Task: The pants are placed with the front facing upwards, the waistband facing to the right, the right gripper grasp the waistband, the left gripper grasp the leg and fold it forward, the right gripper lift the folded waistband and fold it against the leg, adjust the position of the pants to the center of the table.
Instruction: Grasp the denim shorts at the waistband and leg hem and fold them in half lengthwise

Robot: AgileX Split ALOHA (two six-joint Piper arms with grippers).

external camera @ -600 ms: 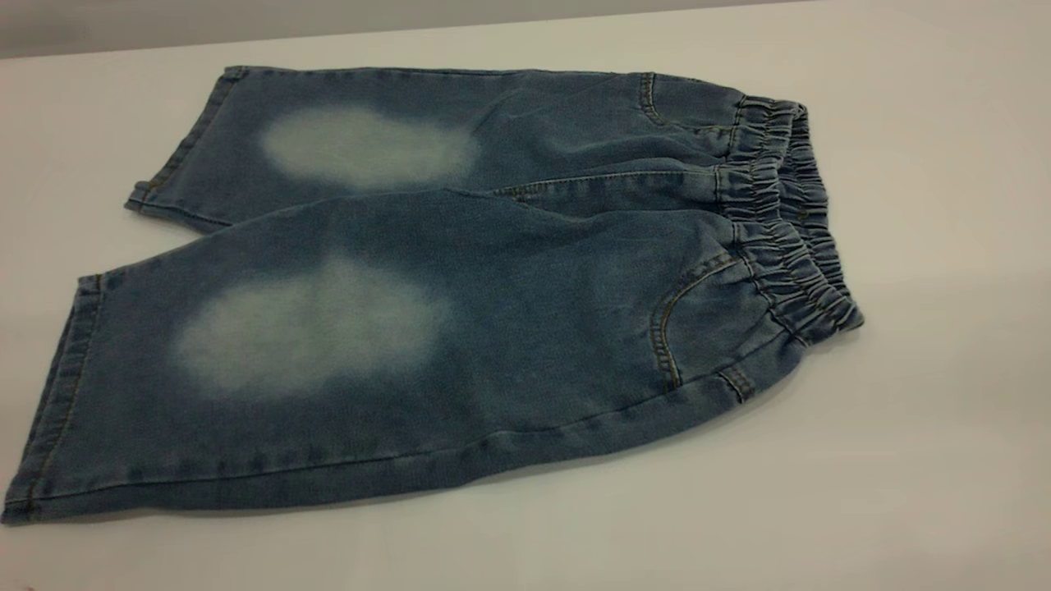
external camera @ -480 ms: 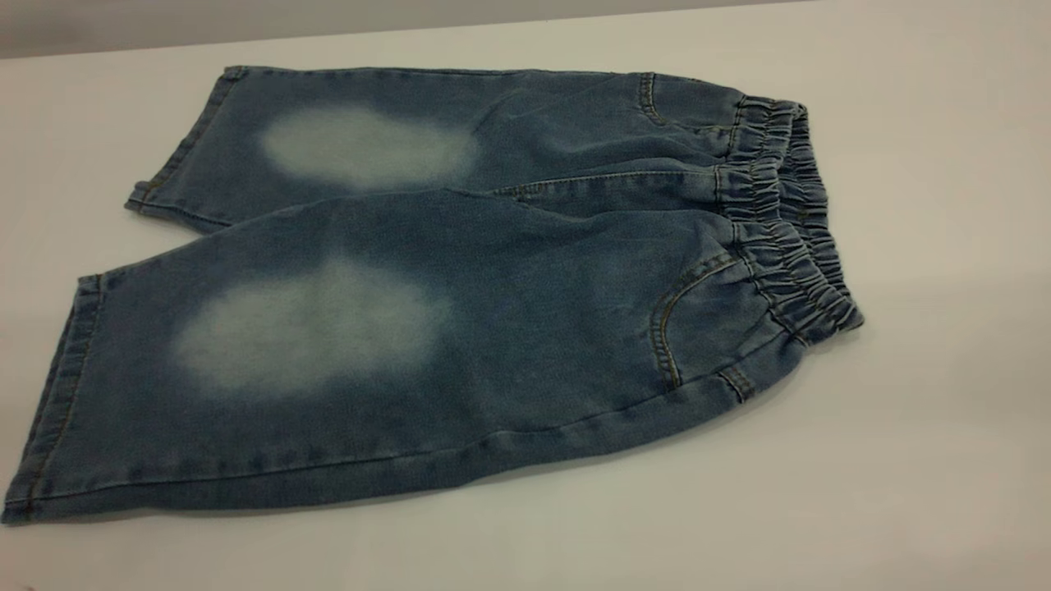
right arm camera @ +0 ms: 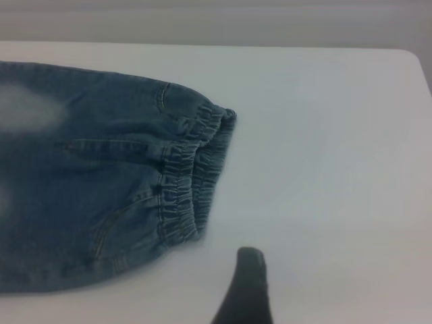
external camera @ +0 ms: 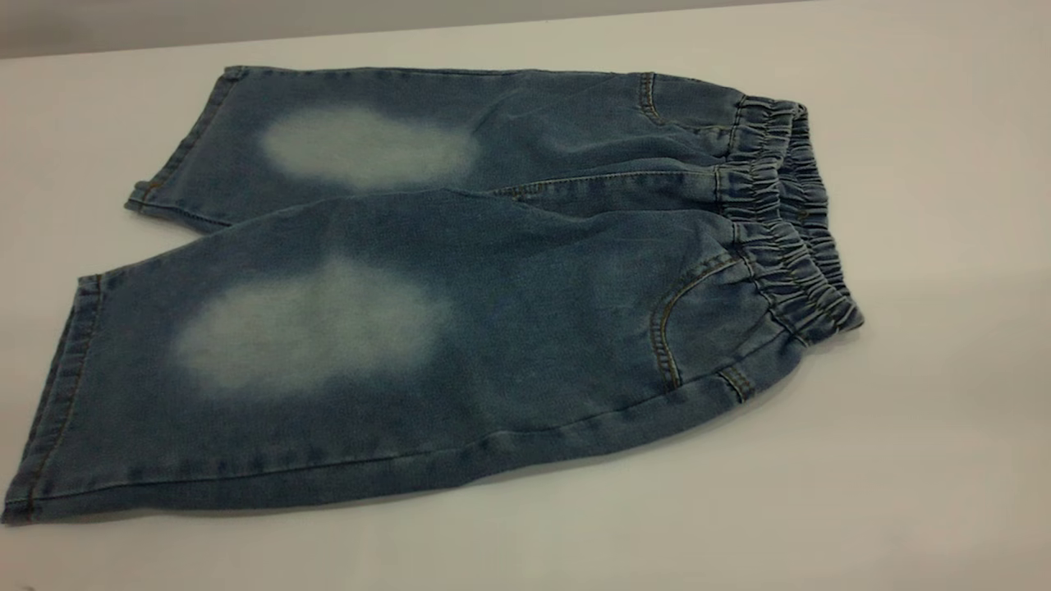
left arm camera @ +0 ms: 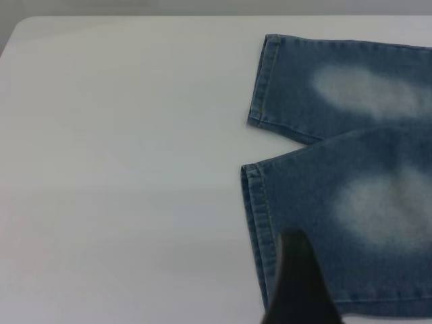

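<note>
The blue denim pants (external camera: pixel 460 287) lie flat on the white table (external camera: pixel 944 369), front up, each leg with a pale faded patch. The ruffled waistband (external camera: pixel 788 222) points right and the two leg hems point left. Neither gripper appears in the exterior view. In the left wrist view, a dark tip of my left gripper (left arm camera: pixel 297 287) hangs over the near leg (left arm camera: pixel 351 229), close to its hem (left arm camera: pixel 255 216). In the right wrist view, a dark tip of my right gripper (right arm camera: pixel 246 287) hovers over bare table, a short way off the waistband (right arm camera: pixel 185 182). Nothing is held.
The table's far edge (external camera: pixel 328 37) runs just behind the far leg (external camera: pixel 369 148). The near leg's hem (external camera: pixel 49 410) reaches the exterior view's left border. Bare tabletop lies to the right of the waistband and in front of the pants.
</note>
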